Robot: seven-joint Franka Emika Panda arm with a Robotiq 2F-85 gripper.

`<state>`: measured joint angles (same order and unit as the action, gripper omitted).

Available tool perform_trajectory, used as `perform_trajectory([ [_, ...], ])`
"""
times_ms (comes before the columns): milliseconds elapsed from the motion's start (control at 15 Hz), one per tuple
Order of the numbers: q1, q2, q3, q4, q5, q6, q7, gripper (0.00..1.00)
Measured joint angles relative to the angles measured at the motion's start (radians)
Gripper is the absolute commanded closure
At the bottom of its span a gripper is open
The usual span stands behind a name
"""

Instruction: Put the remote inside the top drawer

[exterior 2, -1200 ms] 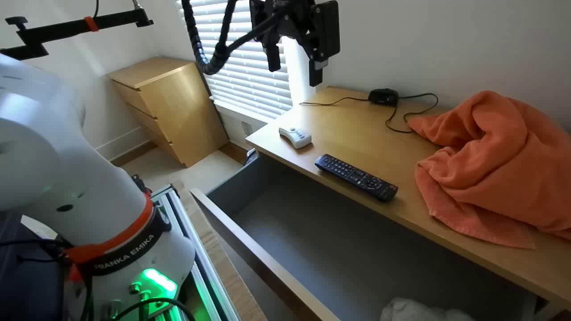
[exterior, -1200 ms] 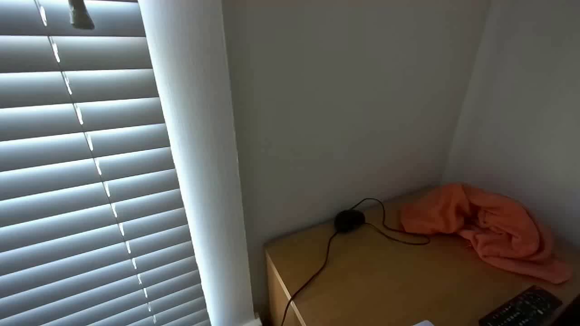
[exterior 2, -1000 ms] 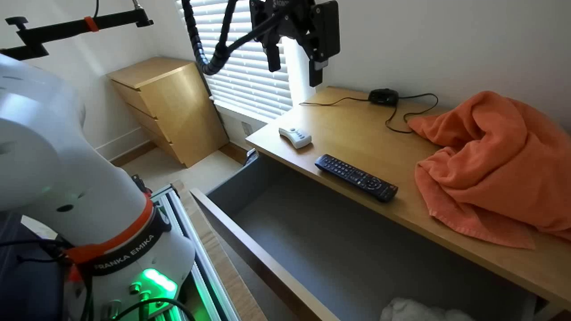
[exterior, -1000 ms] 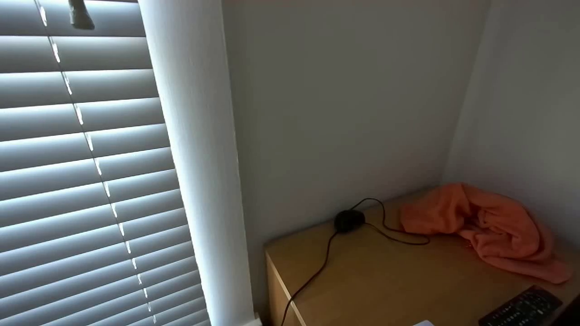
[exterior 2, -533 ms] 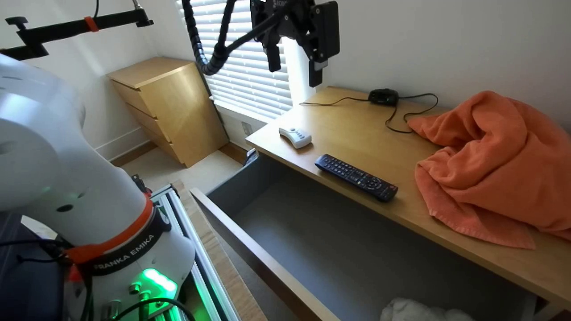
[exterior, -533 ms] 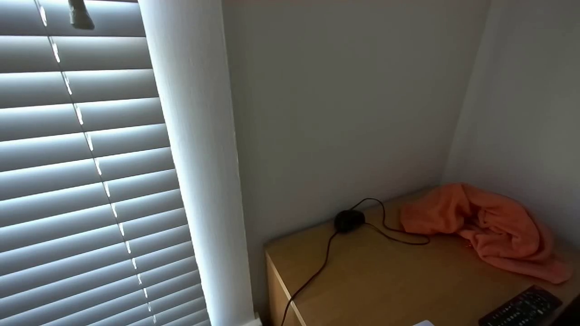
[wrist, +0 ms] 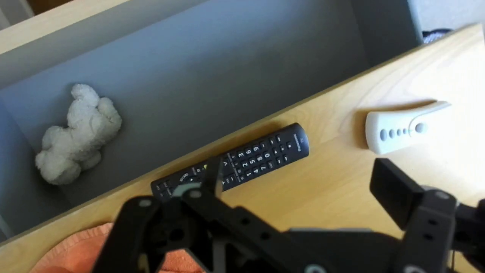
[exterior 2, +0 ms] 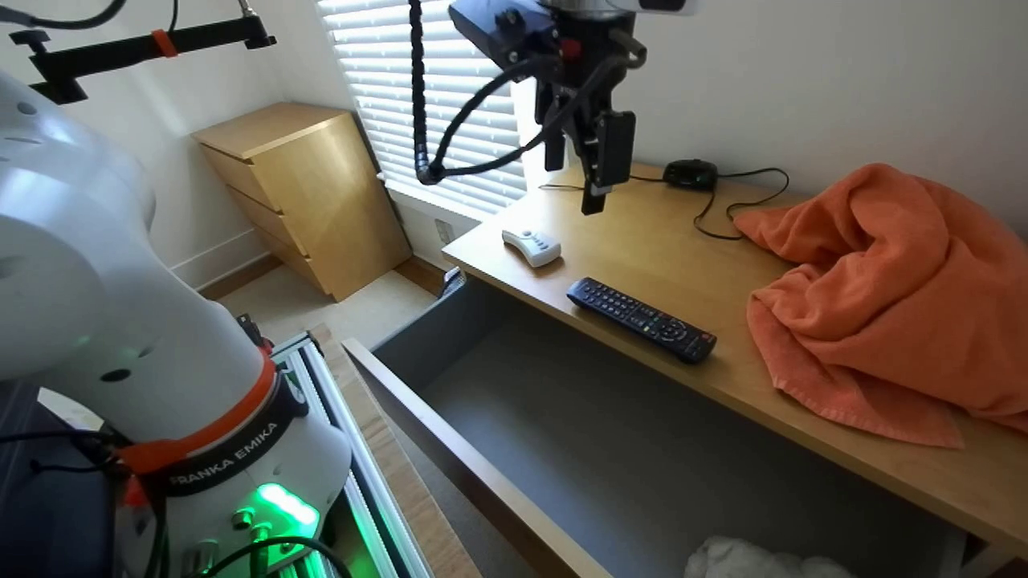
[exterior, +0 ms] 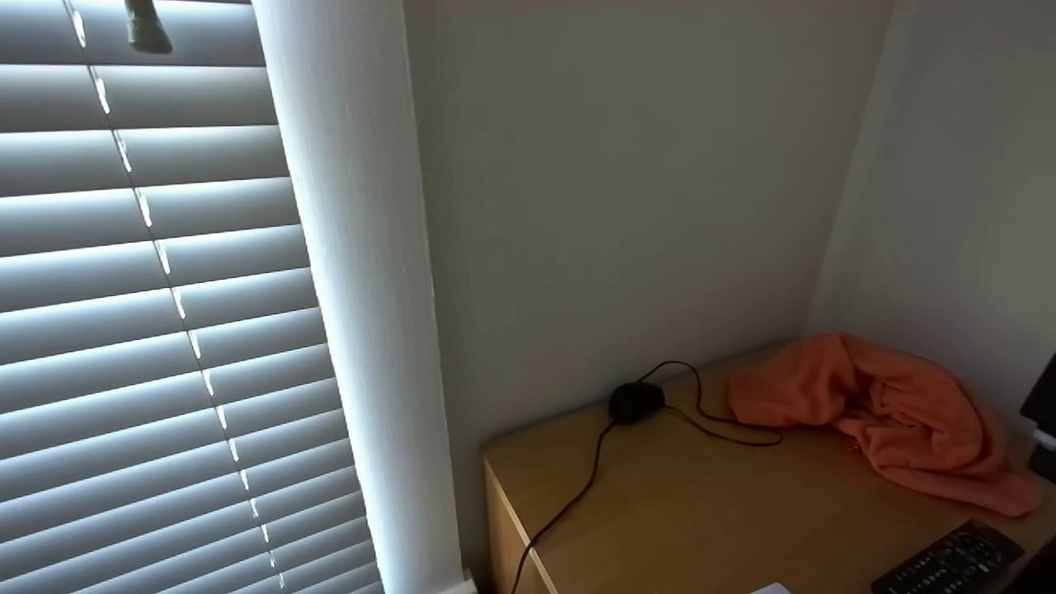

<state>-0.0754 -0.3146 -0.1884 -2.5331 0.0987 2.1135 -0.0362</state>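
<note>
There lies remote (exterior 2: 641, 319) on dresser top (exterior 2: 658, 249), open drawer (exterior 2: 618, 441) beside and below; gripper (wrist: 297, 170) hangs higher than remote, spread wide.

In an exterior view the white arm (exterior 2: 72, 281) rises from its green-lit base (exterior 2: 229, 491) at near left. Farther off and to the right, the wrist (exterior 2: 590, 8), cut by that view's top edge, carries the end effector (exterior 2: 574, 181) pointing down, its two fingers (wrist: 394, 187) spread well apart.
</note>
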Motion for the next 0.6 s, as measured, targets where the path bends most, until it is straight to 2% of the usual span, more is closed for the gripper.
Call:
perform_trajectory([
  [200,0.000,0.173,0.014,0.058,0.089,0.112,0.097,0.00],
  [333,0.000,0.278,0.019,0.104,0.140,0.137,0.114,0.00],
  [600,0.000,0.347,0.020,0.150,0.158,0.139,0.118,0.00],
])
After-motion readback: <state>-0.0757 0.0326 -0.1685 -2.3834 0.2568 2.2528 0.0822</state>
